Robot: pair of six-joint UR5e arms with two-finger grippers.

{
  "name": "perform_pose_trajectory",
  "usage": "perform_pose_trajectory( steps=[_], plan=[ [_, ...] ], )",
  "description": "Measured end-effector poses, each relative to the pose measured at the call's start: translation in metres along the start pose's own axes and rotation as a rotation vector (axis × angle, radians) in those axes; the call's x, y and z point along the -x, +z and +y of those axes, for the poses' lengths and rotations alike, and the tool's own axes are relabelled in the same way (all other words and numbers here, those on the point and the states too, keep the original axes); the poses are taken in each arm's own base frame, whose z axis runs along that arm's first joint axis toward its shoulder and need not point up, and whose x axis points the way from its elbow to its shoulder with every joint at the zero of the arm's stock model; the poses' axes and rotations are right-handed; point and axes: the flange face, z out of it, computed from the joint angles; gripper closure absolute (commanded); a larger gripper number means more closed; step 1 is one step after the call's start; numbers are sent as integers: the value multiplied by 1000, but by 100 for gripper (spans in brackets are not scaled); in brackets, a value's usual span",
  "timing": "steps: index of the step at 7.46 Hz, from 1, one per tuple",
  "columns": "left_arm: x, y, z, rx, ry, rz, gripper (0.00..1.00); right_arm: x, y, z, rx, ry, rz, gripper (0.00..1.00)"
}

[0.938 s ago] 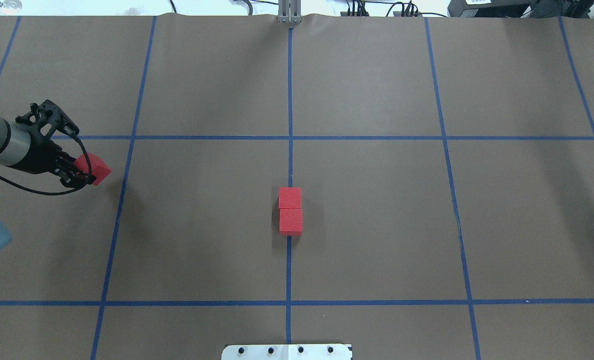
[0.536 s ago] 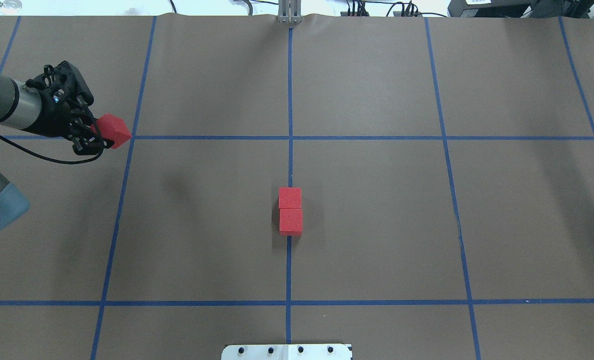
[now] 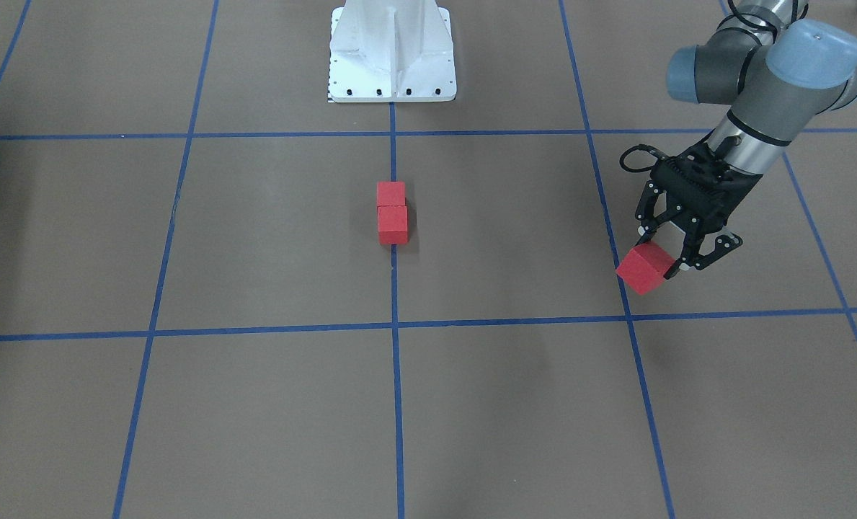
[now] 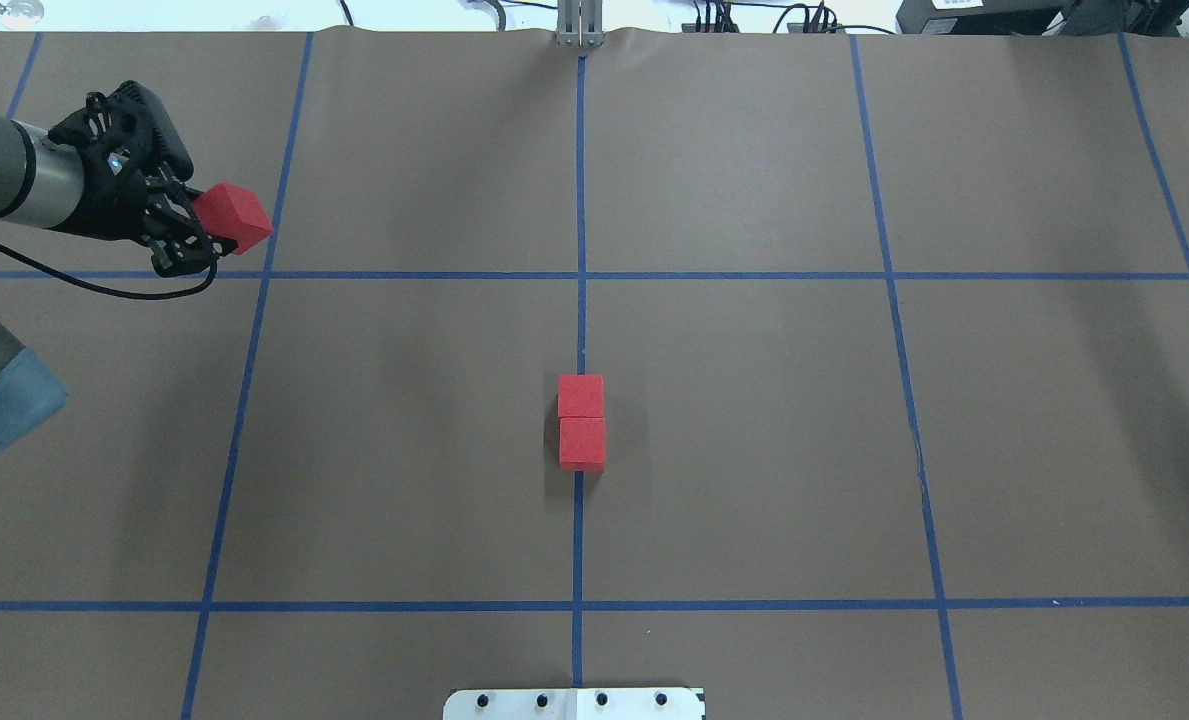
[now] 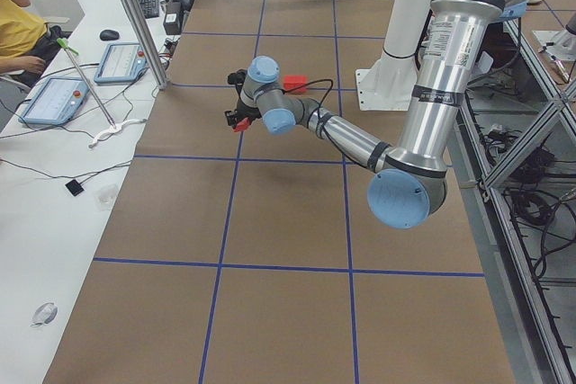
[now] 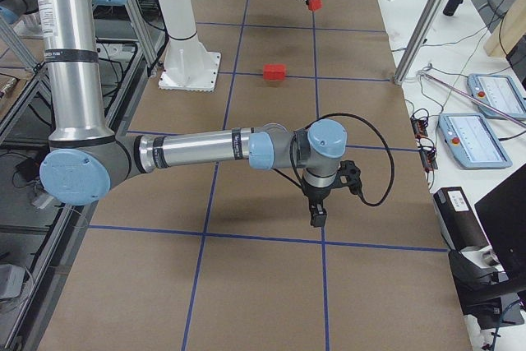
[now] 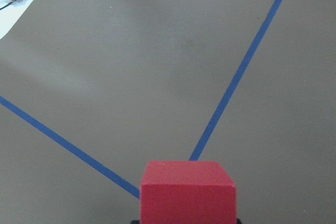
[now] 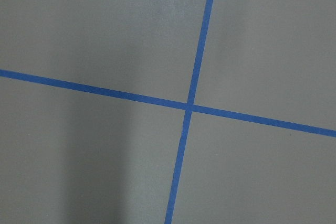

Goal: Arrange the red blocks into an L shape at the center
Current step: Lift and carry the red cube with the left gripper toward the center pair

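Two red blocks (image 4: 581,396) (image 4: 582,443) sit touching in a short row on the centre blue line, also in the front view (image 3: 392,224). My left gripper (image 4: 216,228) is shut on the third red block (image 4: 236,216), held tilted above the table at the far left; it shows in the front view (image 3: 643,268) and fills the bottom of the left wrist view (image 7: 187,191). My right gripper (image 6: 317,218) shows only in the exterior right view, low over a tape crossing, and I cannot tell if it is open or shut.
Brown paper with a blue tape grid (image 4: 581,275) covers the table. The white robot base (image 3: 392,50) stands at the near edge. Aluminium posts and operator tablets (image 6: 474,138) lie beyond the far edge.
My left gripper has carried the red block away from the robot and slightly toward the centre, across the horizontal tape line. The two centre blocks have not moved.
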Motion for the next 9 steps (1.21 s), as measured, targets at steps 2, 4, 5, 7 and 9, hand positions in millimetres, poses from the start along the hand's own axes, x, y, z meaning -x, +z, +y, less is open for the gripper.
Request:
perform_pose_trajectory(
  steps=[2, 4, 5, 7, 9],
  plan=[
    [-11, -3, -16, -23, 25, 32, 100, 0, 0, 0, 0, 1, 0, 1],
    [-31, 5, -37, -34, 124, 82, 100, 0, 0, -2, -1, 0, 0, 1],
    [-37, 7, -48, -19, 173, 95, 100, 0, 0, -2, 0, 0, 1, 1],
    [-62, 17, -86, 113, 182, 144, 100, 0, 0, -3, -1, -1, 2, 1],
    [-112, 44, -127, 233, 298, 208, 100, 0, 0, -2, 0, 0, 2, 1]
  ],
)
